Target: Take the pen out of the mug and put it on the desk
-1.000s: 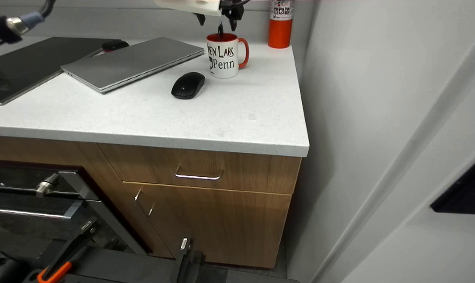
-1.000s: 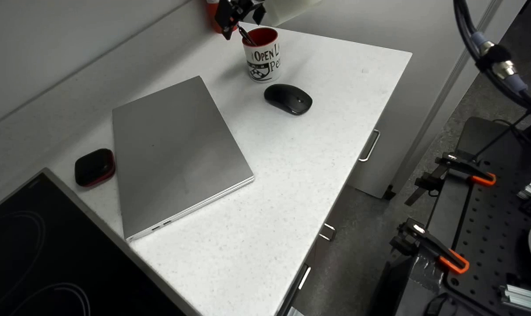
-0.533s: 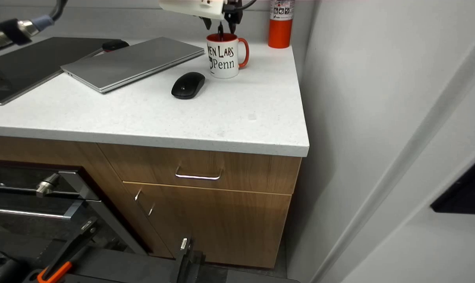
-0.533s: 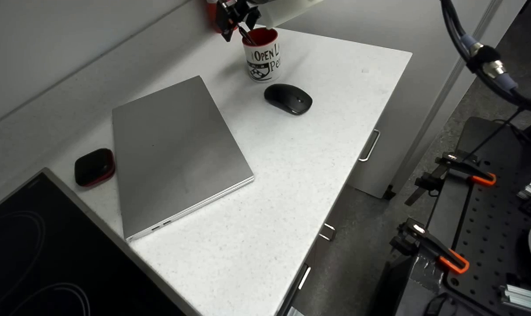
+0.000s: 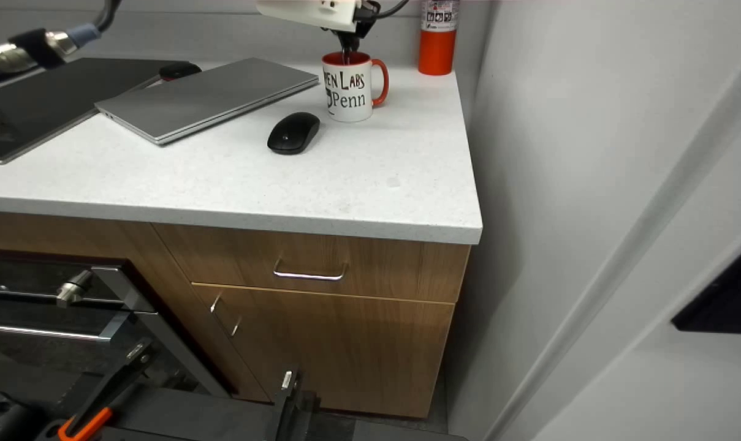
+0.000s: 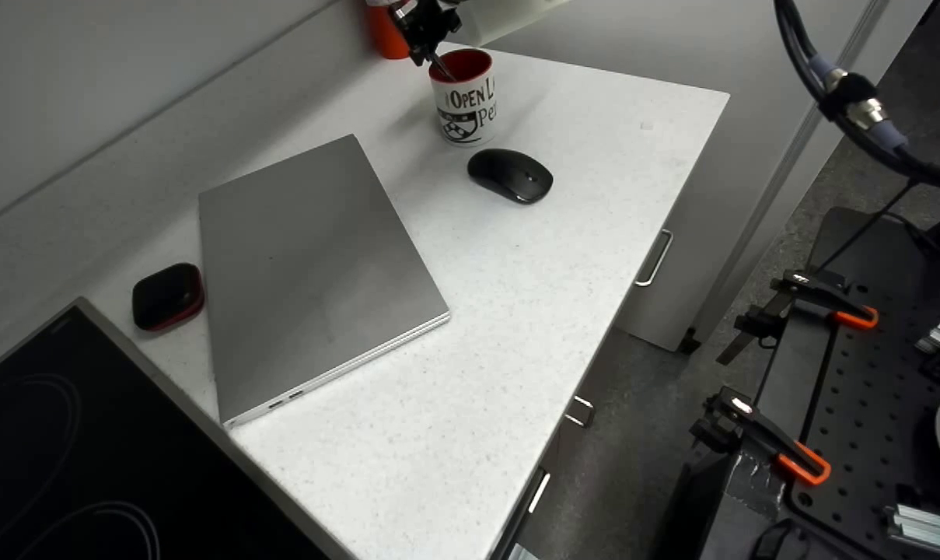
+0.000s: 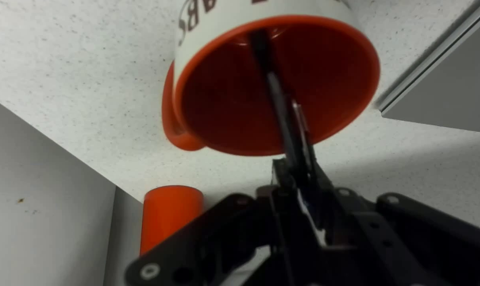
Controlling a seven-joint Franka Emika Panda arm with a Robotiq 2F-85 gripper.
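“White desk (image 5: 401, 153), wood-grain drawer front (image 5: 401, 269) below, pale wall (image 5: 180, 37) behind. What's going on at the back, near the closed silver laptop (image 6: 322, 264)?”

“Taking hold of the pen (image 7: 281, 106), I'd say. It leans in the Penn mug (image 6: 466, 101), lower part down inside the red interior, upper end sticking out past the rim.”

“And the gripper (image 7: 301, 174)? Has it got it?”

“Looks so. Its jaws are together, with the pen's upper end pinched between them; the wrist view shows it best. They sit close by the rim, and whether they brush it I can't tell.”

“So the grasp's made and the lift isn't.”

“That's how I read it. Next it wants a slow lift along the pen's own lean, until the low end clears the rim. Pull sideways and it could catch there and tip the mug.”

“Is the tip touching bottom?”

“Can't tell, it's too dark in there. Once it's out, I'd bring it past the black mouse (image 5: 293, 133) toward the front edge, lay it nearly flat on the desk, and only then part the jaws. Let go too high and it may well bounce or roll away.”
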